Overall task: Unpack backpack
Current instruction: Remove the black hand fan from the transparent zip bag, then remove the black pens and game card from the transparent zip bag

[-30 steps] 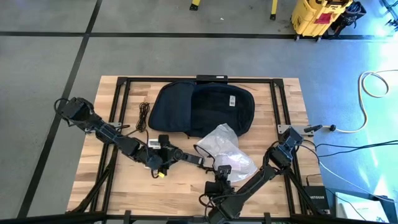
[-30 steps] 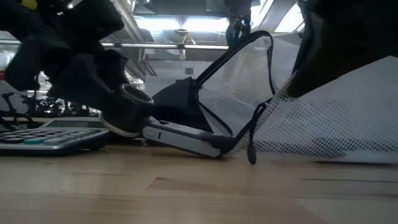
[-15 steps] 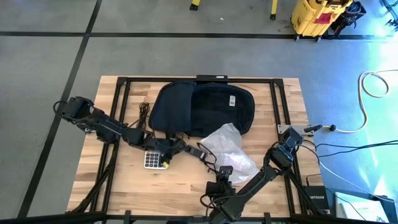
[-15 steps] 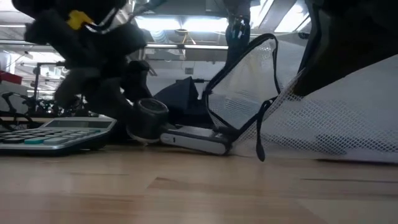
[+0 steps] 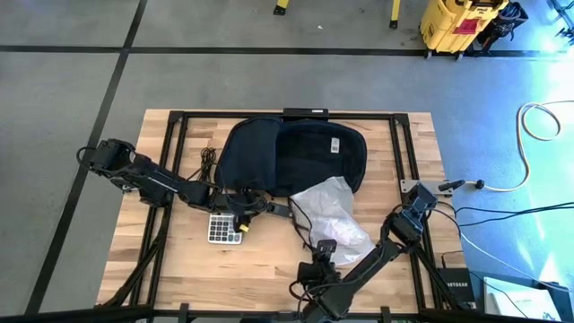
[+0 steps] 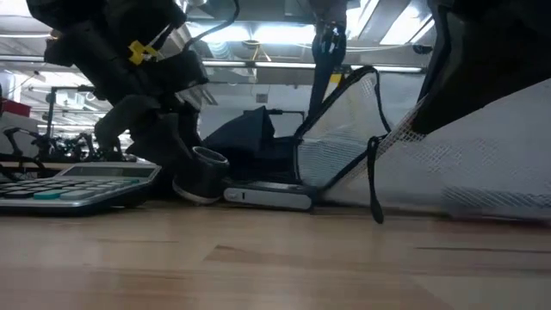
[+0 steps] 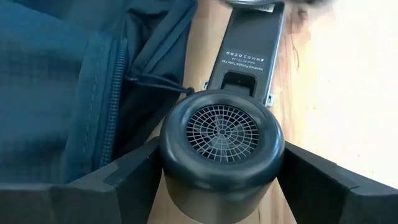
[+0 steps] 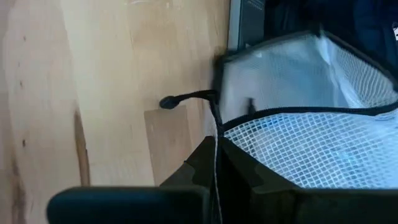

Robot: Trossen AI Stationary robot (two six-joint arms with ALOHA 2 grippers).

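Both grippers sit just in front of the backpack: the left gripper clamps a handheld fan whose handle runs away along the bag's front edge, while the right gripper, pinched shut on a mesh pouch, lies farther off.

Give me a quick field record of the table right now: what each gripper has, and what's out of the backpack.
backpack: lying open at the table's far side
left gripper: closed around the round barrel of a dark handheld fan, beside the backpack's front edge
right gripper: shut on the edge of a white mesh bag
mesh bag: on the table in front of the backpack
calculator: flat on the table, near the left gripper
black cable: on the table left of the backpack
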